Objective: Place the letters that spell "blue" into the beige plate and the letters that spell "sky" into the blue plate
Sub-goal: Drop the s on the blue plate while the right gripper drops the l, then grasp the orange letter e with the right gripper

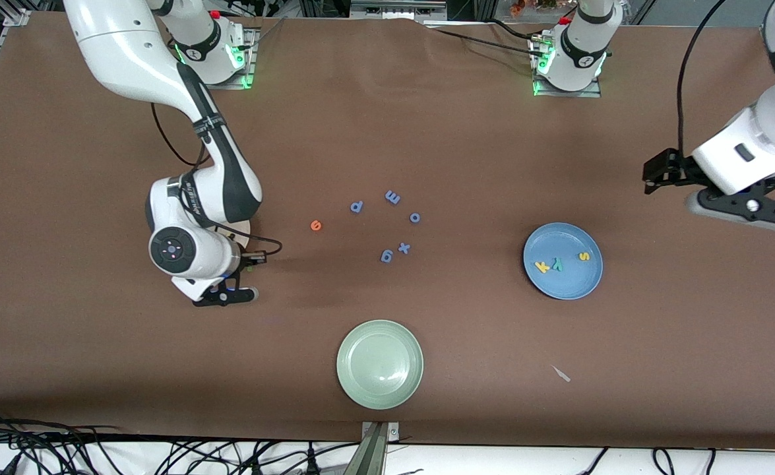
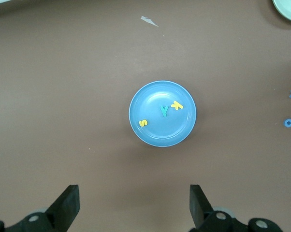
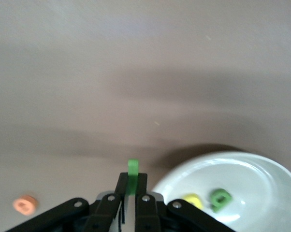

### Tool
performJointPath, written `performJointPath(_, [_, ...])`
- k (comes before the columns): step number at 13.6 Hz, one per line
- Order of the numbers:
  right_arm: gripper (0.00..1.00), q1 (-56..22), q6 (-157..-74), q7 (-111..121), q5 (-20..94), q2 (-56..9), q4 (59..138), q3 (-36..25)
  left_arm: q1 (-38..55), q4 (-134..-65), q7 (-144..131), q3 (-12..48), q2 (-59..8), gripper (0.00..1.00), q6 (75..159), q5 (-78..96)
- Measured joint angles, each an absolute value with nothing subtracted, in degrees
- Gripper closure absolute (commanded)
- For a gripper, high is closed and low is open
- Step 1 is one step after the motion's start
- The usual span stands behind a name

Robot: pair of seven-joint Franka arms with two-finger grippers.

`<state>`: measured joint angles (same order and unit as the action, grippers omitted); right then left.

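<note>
2 letters in beige plate (image 3: 261,169), right wrist view only

A: Front view: even overhead light, sharp; soft shadows on the tabletop (image 1: 427,132) beneath the right arm and around the green plate (image 1: 380,364).

B: Left wrist view: crisp, mild shadow ringing the blue plate (image 2: 155,133). Right wrist view: soft focus, broad shadow bands, beige plate (image 3: 252,169) washed out white.

table (image 1: 427,132) – brown | three plates (image 1: 380,363) | orange e (image 1: 316,225) – five blue letters (image 1: 394,224)
</note>
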<state>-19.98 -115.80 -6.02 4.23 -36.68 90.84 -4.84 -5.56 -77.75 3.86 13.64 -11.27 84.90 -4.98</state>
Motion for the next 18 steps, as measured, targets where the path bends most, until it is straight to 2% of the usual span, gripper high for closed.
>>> performJointPath(2, [1.0, -19.9, -118.5, -3.3, 4.2, -33.6, 97.1, -6.4, 0.4, -79.3, 3.9, 5.3, -9.9, 0.0, 86.2, -0.4])
performJointPath(3, [1.0, -19.9, -119.9, -2.3, 4.2, -32.3, 100.0, -7.0, 1.9, -81.9, 3.8, 3.4, -8.5, 0.0, 89.2, 0.4])
performJointPath(4, [0.66, -19.9, -120.9, -1.5, 4.2, -31.4, 102.4, -7.4, 2.5, -84.8, 3.8, 2.7, -6.8, 0.0, 92.0, 0.6])
performJointPath(5, [0.01, -19.9, -121.3, -1.4, 4.2, -30.8, 104.1, -7.6, 2.6, -87.1, 3.8, 2.5, -5.1, 0.0, 93.2, 0.6])
performJointPath(10, [0.0, -20.2, -121.4, -5.6, 4.9, -29.7, 104.6, -6.7, 3.2, -90.4, 3.7, 2.4, -0.9, 0.0, 93.4, 0.6])
performJointPath(18, [0.0, -21.8, -125.4, -32.1, 5.0, -29.0, 103.7, 4.0, 2.4, -91.2, 3.4, 1.4, -0.9, 0.0, 93.0, 0.6])
